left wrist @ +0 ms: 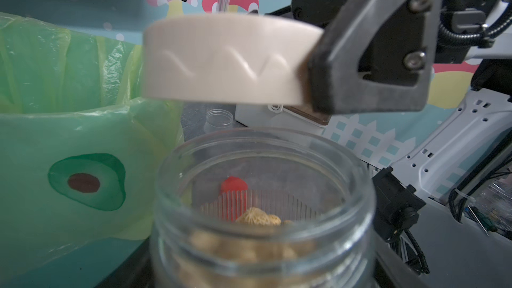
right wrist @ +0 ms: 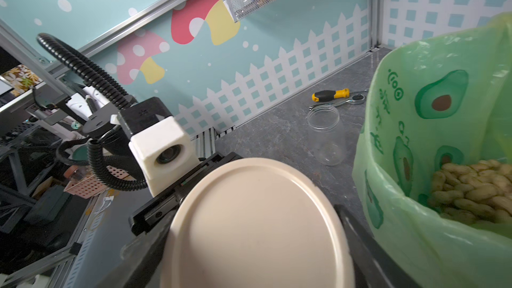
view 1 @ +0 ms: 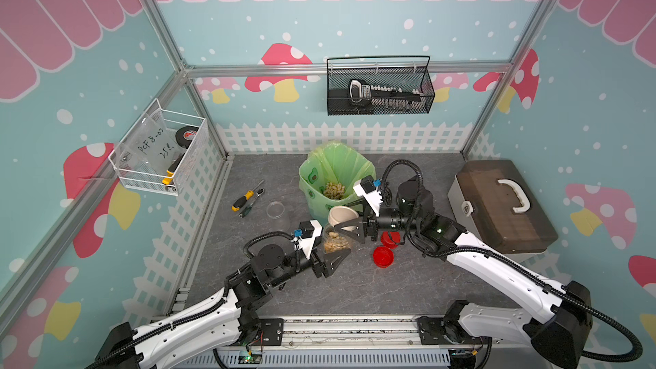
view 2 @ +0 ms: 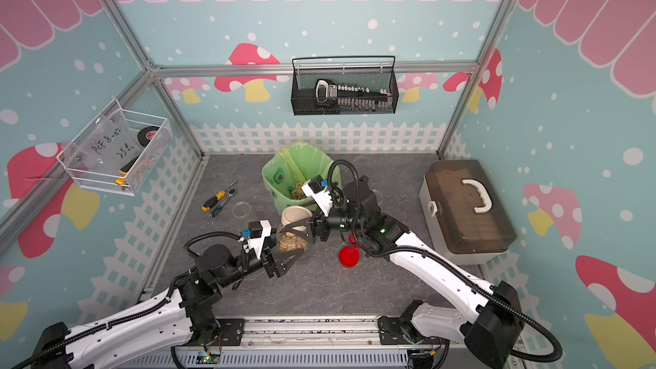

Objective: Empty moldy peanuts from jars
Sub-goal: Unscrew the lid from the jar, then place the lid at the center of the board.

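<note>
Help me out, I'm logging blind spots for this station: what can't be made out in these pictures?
- Second red lid: both top views, mostly under the right arm.
- Far empty jar: left wrist view, only its neck shows above the squat jar rim.
- Peanuts in the squat jar: left wrist view, blurred and cut by the frame edge; mould unreadable.
- Toolbox contents: top views, tinted lid hides them.

The tabletop (view 1: pixel 355 289) presents mottled dark grey. The bin bag (view 1: pixel 321 168) is translucent green printed with avocados with brown pits, and contains pale tan moldy peanuts (view 1: pixel 333 189). The squat jar (view 1: pixel 335 241) is clear with the same tan showing through, the flat lid (right wrist: pixel 257 223) plain beige, the loose lids (view 1: pixel 383 256) red, and the screwdriver (view 1: pixel 243 199) handle yellow and black.
</note>
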